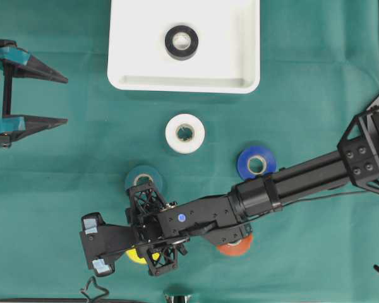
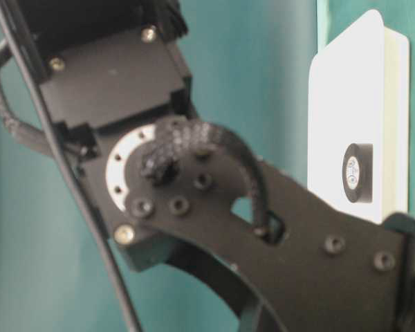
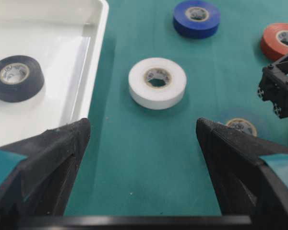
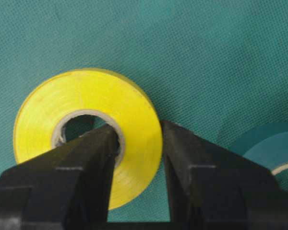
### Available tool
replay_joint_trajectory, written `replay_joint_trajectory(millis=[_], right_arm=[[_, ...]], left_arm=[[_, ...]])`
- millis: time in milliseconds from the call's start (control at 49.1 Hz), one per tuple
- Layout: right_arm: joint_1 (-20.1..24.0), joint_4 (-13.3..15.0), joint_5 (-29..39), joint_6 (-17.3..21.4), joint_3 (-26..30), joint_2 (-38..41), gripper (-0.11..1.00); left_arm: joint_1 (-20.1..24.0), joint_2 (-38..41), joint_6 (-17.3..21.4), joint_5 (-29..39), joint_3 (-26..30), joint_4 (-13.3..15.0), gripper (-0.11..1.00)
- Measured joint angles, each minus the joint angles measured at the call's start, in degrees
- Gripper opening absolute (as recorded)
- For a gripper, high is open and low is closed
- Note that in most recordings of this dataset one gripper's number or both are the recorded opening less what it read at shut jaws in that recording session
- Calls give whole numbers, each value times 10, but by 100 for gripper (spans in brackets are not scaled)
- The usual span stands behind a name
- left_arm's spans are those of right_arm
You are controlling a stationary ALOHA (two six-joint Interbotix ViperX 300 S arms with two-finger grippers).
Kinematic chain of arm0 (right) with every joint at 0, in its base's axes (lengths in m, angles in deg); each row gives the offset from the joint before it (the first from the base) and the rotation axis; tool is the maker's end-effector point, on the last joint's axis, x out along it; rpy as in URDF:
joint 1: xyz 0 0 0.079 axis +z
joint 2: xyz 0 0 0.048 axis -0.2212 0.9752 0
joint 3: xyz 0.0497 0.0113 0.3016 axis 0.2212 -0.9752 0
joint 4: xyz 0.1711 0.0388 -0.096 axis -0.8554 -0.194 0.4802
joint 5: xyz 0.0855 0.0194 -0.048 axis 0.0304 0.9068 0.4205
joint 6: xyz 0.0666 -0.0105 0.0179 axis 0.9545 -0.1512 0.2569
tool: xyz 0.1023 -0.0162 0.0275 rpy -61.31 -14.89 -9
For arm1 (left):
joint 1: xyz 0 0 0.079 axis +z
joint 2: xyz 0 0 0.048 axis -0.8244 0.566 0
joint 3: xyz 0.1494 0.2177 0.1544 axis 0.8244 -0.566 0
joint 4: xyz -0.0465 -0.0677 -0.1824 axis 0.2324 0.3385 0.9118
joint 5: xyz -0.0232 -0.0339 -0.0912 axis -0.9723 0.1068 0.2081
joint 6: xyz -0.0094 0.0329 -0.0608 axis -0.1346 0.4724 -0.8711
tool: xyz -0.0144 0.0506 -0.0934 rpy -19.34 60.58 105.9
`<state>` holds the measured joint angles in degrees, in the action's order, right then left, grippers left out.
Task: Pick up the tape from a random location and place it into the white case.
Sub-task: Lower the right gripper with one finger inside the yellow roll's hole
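A yellow tape roll (image 4: 86, 96) lies flat on the green cloth, and my right gripper (image 4: 138, 129) is shut on its wall, one finger inside the core hole and the other against the outer rim. From overhead only a sliver of that yellow roll (image 1: 135, 255) shows under the right wrist. The white case (image 1: 123, 63) sits at the top middle with a black tape roll (image 1: 181, 41) inside it. My left gripper (image 1: 66, 100) stands open at the far left, holding nothing, well apart from the rolls.
Loose on the cloth lie a white roll (image 1: 185, 133), a blue roll (image 1: 256, 163), a teal roll (image 1: 144, 178) right beside the right wrist, and a red roll (image 1: 235, 246) partly under the right arm. The case's rim (image 3: 98, 48) is near the left finger.
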<state>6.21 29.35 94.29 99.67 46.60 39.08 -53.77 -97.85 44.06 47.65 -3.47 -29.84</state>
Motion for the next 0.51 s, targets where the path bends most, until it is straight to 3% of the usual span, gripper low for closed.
replay_joint_trajectory(millis=[509], right_arm=[[-1, 0, 36, 1, 5, -25, 29]], left_arm=[[3, -1, 3, 2, 0, 0, 97]])
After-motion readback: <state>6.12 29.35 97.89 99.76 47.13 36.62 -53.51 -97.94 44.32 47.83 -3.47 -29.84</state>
